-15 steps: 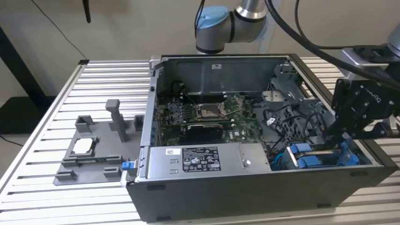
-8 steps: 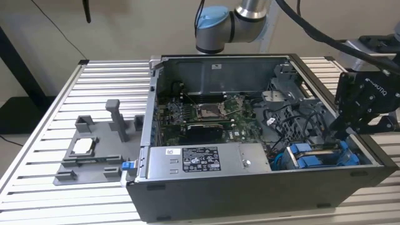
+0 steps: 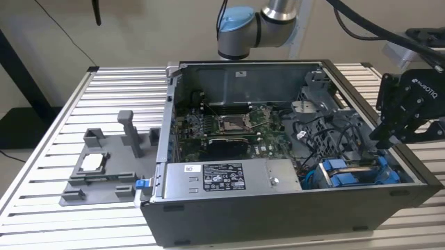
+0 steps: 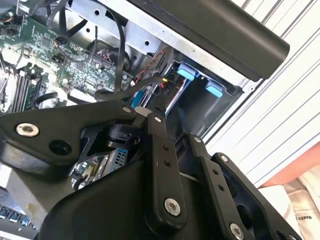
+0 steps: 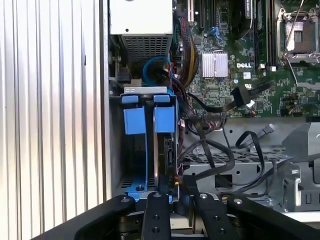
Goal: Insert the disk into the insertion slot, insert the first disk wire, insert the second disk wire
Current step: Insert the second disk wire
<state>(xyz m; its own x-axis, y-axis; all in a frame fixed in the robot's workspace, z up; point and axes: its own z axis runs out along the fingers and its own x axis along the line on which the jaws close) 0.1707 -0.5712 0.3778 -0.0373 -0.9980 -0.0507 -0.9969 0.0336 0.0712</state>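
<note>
The insertion slot (image 3: pixel 356 174) is the grey cage with blue parts in the open case's front corner, on the exterior view's right. The disk (image 5: pixel 166 150) stands edge-on inside the insertion slot (image 5: pixel 135 150), beside the blue tabs (image 5: pixel 150 117). In the second wrist view the disk (image 4: pixel 172 100) sits deep in the cage, below blue tabs (image 4: pixel 185 74). My gripper (image 3: pixel 384 139) hangs over the case's wall just above the cage. Its fingers (image 5: pixel 156 205) are drawn close on a black disk wire (image 5: pixel 186 182) at the disk's end. My gripper (image 4: pixel 150 112) hides the plug.
A grey labelled power-supply box (image 3: pixel 222 177) lies along the case front. The motherboard (image 3: pixel 230 125) covers part of the case floor. Loose black cables (image 5: pixel 235 95) cross beside the cage. A grey fixture (image 3: pixel 104 166) stands on the slatted table (image 3: pixel 41 156).
</note>
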